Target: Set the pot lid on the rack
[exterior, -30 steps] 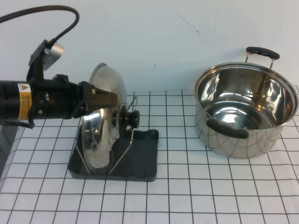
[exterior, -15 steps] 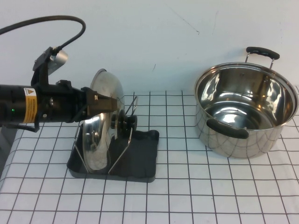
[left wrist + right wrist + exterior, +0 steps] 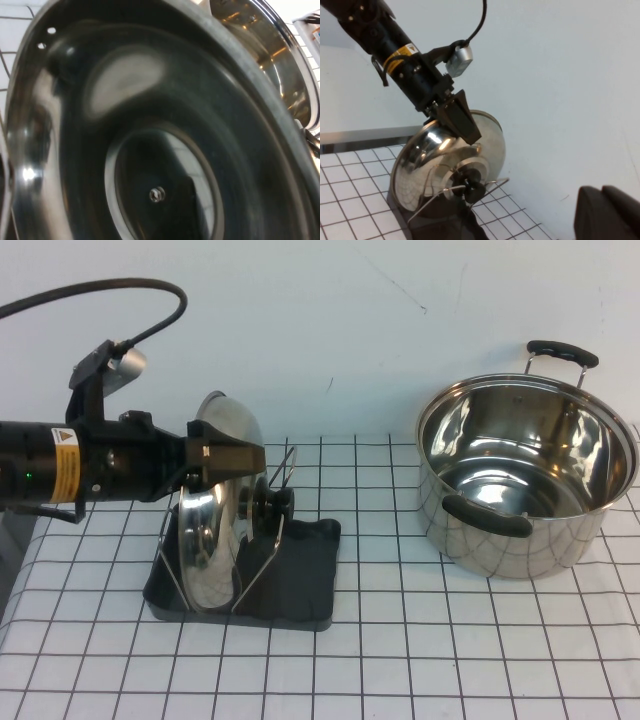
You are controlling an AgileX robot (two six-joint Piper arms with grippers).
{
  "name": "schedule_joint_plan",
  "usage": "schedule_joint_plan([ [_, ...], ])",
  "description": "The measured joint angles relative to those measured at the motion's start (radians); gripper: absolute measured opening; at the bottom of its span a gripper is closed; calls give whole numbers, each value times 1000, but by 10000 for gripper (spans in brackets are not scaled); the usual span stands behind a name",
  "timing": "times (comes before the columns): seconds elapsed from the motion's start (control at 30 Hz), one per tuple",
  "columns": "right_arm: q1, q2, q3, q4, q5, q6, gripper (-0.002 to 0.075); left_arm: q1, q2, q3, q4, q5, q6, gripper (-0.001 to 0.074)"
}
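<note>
The pot lid (image 3: 205,540), shiny steel with a black knob (image 3: 270,505), stands on edge between the wire uprights (image 3: 262,555) of the rack, on its dark grey tray base (image 3: 300,580). My left gripper (image 3: 235,455) reaches in from the left and is opening at the lid's top rim. The lid's inner side fills the left wrist view (image 3: 150,125). The right wrist view shows the lid (image 3: 420,170), its knob (image 3: 472,187) and the left gripper (image 3: 467,130) on the rim. My right gripper (image 3: 607,212) is shut and empty, away from the rack and out of the high view.
A deep steel pot (image 3: 520,480) with black handles stands at the right on the checked tablecloth (image 3: 400,660); it also shows in the left wrist view (image 3: 260,45). A white wall runs behind. The left arm's cable (image 3: 100,295) loops above.
The left gripper has lowered the lid, so it now stands more upright and deeper between the rack's wires. The pot has not moved.
</note>
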Motion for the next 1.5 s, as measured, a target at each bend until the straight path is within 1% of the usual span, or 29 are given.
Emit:
schedule_joint_plan([
  [0.1, 0, 0, 0, 0, -9, 0, 0, 2, 0, 0, 0, -2, 0, 602],
  [0.23, 0, 0, 0, 0, -10, 0, 0, 18, -22, 0, 0, -6, 14, 610],
  [0.4, 0, 0, 0, 0, 9, 2, 0, 89, -82, -2, 0, -34, 37, 613],
  [0.47, 0, 0, 0, 0, 26, 14, 0, 141, -111, -2, 0, -70, 44, 592],
  [0.5, 0, 0, 0, 0, 32, 20, 0, 169, -123, -2, 0, -88, 44, 568],
  [0.53, 0, 0, 0, 0, 38, 26, 0, 198, -139, -2, 0, -112, 45, 521],
  [0.6, 0, 2, -10, 0, 43, 32, 0, 243, -171, -2, 0, -144, 45, 391],
  [0.67, 0, 14, -38, 0, 53, 29, 0, 274, -215, -2, 0, -165, 45, 197],
  [0.73, 0, 29, -75, 0, 80, -13, 0, 282, -265, -2, 0, -173, 50, 94],
  [0.77, 0, 36, -98, 0, 105, -46, 0, 283, -294, -2, 0, -175, 56, 61],
  [0.83, 0, 50, -147, 2, 174, -120, 0, 283, -350, -2, 0, -172, 79, 26],
  [0.93, 0, 70, -211, 6, 343, -293, 0, 283, -452, -2, 0, -129, 95, 8],
  [1.07, 0, 90, -263, 24, 606, -537, 0, 283, -610, -2, 0, 26, 129, 3],
  [1.13, 0, 97, -272, 95, 739, -677, 0, 283, -670, -2, 0, 122, 183, 1],
  [1.17, 0, 102, -274, 170, 819, -774, -1, 283, -697, -2, 0, 171, 206, 1],
  [1.3, 0, 135, -301, 569, 1176, -1181, -1, 283, -732, -4, -2, 314, 278, 0],
  [1.4, -2, 146, -302, 798, 1360, -1389, -1, 283, -705, 16, -5, 348, 300, -1],
  [1.5, -2, 132, -302, 997, 1478, -1538, -1, 283, -657, 63, -5, 371, 310, -1],
])
